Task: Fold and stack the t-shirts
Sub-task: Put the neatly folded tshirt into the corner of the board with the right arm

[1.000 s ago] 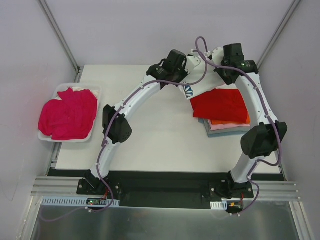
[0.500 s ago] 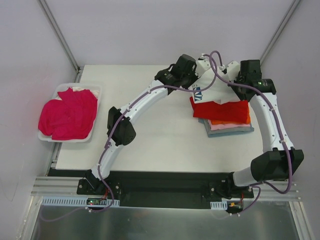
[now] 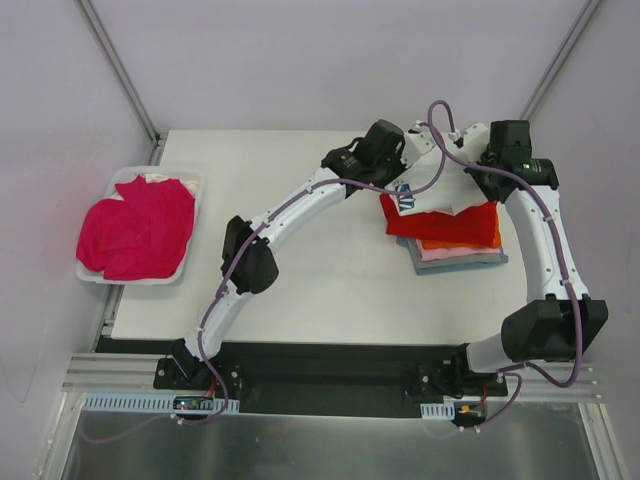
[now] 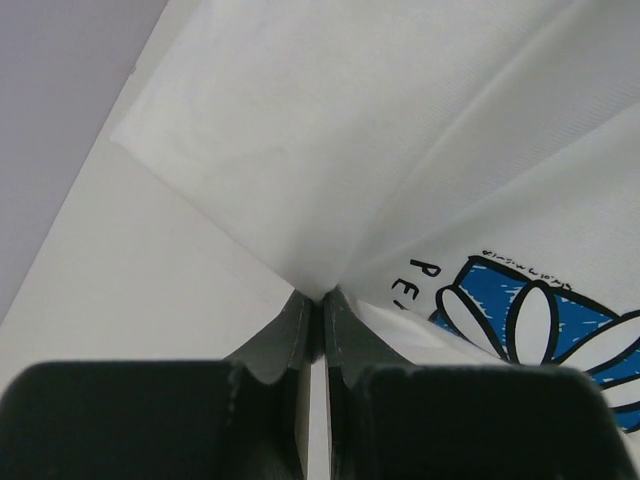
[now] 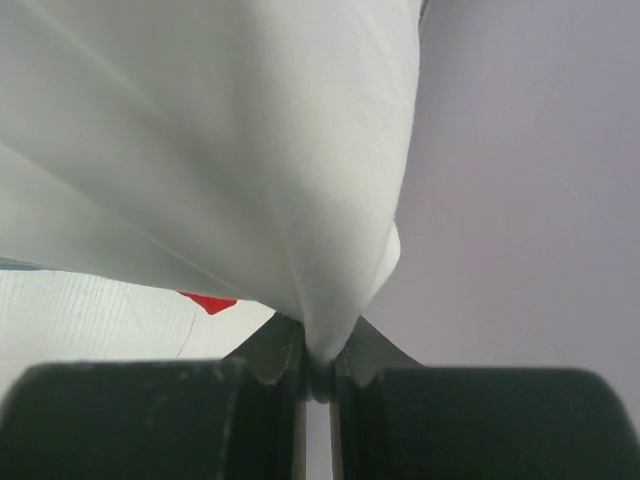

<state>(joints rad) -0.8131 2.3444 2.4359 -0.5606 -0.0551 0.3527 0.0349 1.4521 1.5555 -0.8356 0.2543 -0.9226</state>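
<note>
A white t-shirt [image 3: 440,190] with a blue daisy print [image 4: 540,320] and dark lettering hangs between both grippers at the back right of the table. My left gripper [image 3: 408,162] [image 4: 320,300] is shut on one edge of the cloth. My right gripper [image 3: 480,160] [image 5: 318,355] is shut on a bunched fold of it [image 5: 200,130]. Right under the shirt lies a stack of folded t-shirts, a red one [image 3: 450,222] on top, with orange, pink and light-blue edges below. A crumpled magenta t-shirt [image 3: 135,225] lies in the tray at the left.
The white tray [image 3: 128,281] sits at the table's left edge. The pale tabletop [image 3: 330,270] lies between tray and stack. Grey walls with slanted metal posts close in at the back and sides; the right wall is near the right arm.
Both grippers have carried the white t-shirt to the right and down. It now hangs over the back of the red-topped stack, covering more of the red shirt.
</note>
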